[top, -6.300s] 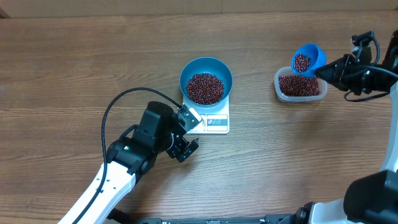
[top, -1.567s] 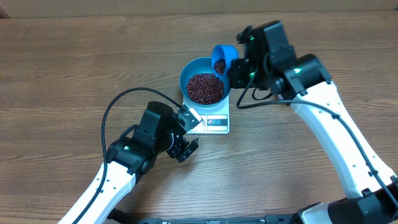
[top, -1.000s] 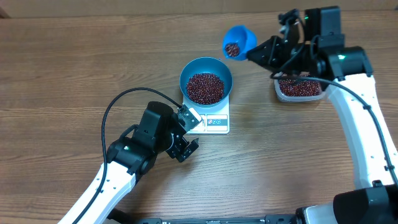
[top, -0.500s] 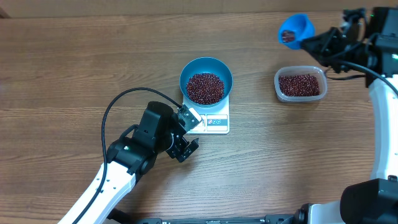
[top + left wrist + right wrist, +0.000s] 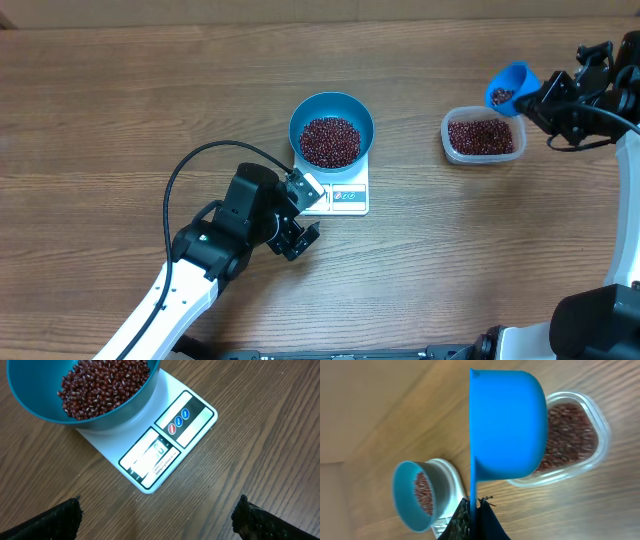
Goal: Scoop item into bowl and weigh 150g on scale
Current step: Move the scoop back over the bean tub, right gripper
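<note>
Right fingers (image 5: 490,526) are pinching the scoop (image 5: 508,88) beside the tub (image 5: 446,136) by the desk's right edge, needing tiny level scoops for the mid-desk bowl (image 5: 304,108) on the scale (image 5: 346,197); left fingers (image 5: 50,521) are gaping.

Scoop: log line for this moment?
right gripper: shut on scoop, near tub | bowl: beans, on scale | left gripper: open beside scale

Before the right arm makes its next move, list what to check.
1. The round deep blue bowl sits on the flat white square scale: ok.
2. The scale display is legible: cannot tell, washed out by glare.
3. The right gripper is shut on the small blue plastic scoop: ok.
4. The scoop is emptied: not ok, red-brown beans lie inside.
5. The left gripper is open, holding nothing: ok.
</note>
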`<state>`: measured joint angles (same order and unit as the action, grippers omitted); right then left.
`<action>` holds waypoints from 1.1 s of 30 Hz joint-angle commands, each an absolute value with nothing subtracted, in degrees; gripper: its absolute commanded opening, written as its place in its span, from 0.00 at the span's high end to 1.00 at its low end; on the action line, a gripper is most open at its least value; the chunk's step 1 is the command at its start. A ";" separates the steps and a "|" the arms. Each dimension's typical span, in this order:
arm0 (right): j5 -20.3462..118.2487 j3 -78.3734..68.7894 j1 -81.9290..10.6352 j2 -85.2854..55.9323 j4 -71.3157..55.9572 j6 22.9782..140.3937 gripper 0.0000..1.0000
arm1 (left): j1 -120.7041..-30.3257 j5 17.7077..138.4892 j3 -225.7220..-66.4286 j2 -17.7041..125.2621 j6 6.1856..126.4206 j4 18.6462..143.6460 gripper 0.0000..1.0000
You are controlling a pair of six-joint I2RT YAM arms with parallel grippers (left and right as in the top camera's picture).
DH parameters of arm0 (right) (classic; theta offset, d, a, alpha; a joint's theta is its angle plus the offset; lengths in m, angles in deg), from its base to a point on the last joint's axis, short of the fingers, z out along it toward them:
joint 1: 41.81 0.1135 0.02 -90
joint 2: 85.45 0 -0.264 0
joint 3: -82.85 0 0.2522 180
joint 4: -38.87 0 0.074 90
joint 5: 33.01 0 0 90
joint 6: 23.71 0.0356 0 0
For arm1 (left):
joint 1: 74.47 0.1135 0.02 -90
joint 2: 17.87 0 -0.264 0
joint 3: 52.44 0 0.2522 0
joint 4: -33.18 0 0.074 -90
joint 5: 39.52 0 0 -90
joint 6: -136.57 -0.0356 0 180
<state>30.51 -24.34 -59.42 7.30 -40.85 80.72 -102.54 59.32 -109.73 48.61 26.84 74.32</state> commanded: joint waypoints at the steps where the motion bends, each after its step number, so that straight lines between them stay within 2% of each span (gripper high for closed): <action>1: 35.21 -25.81 -59.50 6.08 -41.37 78.10 0.96 | -102.24 60.20 -109.38 48.06 25.99 74.14 0.01; 12: 42.65 -25.81 -58.56 6.08 -42.14 70.63 0.96 | -102.24 60.18 -109.38 48.06 25.99 74.14 0.00; 25: 66.75 -25.81 -43.59 6.08 -43.84 70.30 0.96 | -102.24 60.18 -109.38 48.06 25.99 74.14 0.00; 33: 72.41 -25.81 -41.06 6.08 -45.76 70.91 0.96 | -102.24 60.18 -109.38 48.06 25.99 74.14 0.00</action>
<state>68.31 -24.34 -41.21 7.30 -46.05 70.71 -102.54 59.32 -109.73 48.61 26.84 74.32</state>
